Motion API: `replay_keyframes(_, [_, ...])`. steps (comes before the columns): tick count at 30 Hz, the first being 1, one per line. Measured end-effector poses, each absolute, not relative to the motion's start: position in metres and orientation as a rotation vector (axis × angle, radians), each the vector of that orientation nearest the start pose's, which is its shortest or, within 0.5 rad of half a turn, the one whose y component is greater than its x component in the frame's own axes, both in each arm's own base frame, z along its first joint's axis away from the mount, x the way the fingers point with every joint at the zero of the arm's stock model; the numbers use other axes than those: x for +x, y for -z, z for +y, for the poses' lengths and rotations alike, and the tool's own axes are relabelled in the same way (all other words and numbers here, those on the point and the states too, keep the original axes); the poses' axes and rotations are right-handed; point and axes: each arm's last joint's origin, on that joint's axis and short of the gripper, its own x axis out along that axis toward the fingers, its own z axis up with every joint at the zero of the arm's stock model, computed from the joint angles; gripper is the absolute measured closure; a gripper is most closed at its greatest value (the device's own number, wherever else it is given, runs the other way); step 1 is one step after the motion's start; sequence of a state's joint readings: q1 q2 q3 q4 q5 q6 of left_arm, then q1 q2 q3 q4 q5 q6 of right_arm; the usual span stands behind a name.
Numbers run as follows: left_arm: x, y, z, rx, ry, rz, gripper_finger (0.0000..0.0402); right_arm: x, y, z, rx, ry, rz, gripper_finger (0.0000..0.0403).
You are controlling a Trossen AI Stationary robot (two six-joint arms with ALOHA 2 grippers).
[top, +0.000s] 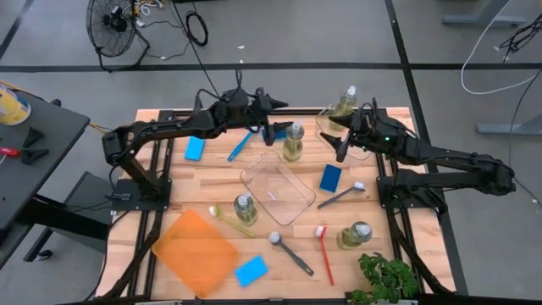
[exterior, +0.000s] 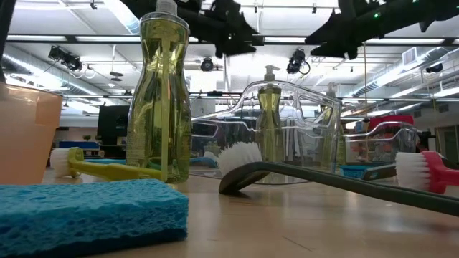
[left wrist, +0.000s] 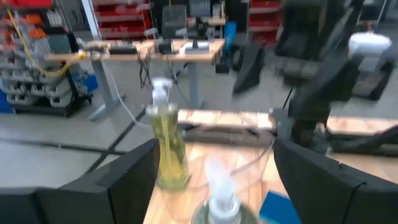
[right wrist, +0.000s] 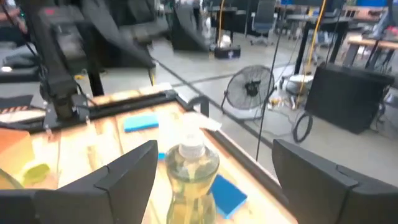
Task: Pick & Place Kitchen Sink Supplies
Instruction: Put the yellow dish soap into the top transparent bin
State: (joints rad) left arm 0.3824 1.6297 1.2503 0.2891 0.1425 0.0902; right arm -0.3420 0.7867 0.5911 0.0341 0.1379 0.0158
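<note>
- Overhead, the left gripper point(top: 273, 129) hangs near the far middle of the wooden surface point(top: 212, 191), close to a soap bottle point(top: 293, 142) that stands just beyond the far corner of the clear tub point(top: 277, 189).
- In the left wrist view its fingers point(left wrist: 124, 180) stand well apart, with that bottle's pale cap point(left wrist: 222, 194) low between them and a second bottle point(left wrist: 166, 146) upright farther off.
- The right gripper point(top: 345, 140) hovers at the far right, beside a second clear tub point(top: 337, 127) with a soap bottle point(top: 345, 103) at it; whether the bottle stands inside cannot be told.
- In the right wrist view its fingers point(right wrist: 127, 174) are likewise spread wide, and a soap bottle point(right wrist: 189, 177) shows between them without being gripped.
- A blue brush point(top: 240, 145) lies at a slant just left of the left gripper, and a blue sponge point(top: 195, 149) lies farther left.
- Another blue sponge point(top: 331, 177) sits right of the central tub, with a grey brush point(top: 342, 196) just beside it.
- Toward the near side, a soap bottle point(top: 245, 208) stands by a yellow-green brush point(top: 227, 218).
- A dark-handled brush point(top: 291, 252), a red brush point(top: 325, 252) and one more bottle point(top: 356, 235) lie nearer the front.
- A third blue sponge point(top: 251, 270) rests just beside the orange tray point(top: 195, 252) at the near left, and a green plant point(top: 388, 278) sits at the near right corner.
</note>
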Motion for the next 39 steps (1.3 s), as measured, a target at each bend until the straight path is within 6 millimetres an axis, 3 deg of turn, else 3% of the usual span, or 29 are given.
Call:
replay_keyframes(7, [0.337, -0.357, 0.123, 0.091, -0.229, 0.004, 0.0081, 0.19, -0.272, -0.072, 0.036, 0.479, 0.211, 0.0085])
replay_keyframes(13, [0.328, -0.371, 0.115, 0.101, -0.217, -0.04, 0.0081, 0.208, -0.261, -0.078, 0.03, 0.476, 0.226, 0.0085])
replay_keyframes(22, [0.33, -0.373, 0.106, 0.1, -0.195, -0.046, 0.0081, 0.229, -0.245, -0.085, 0.018, 0.449, 0.23, 0.0085])
replay_keyframes(39, [0.33, -0.372, 0.107, 0.074, -0.236, -0.047, 0.0081, 0.255, -0.227, -0.096, 0.008, 0.475, 0.149, 0.0085])
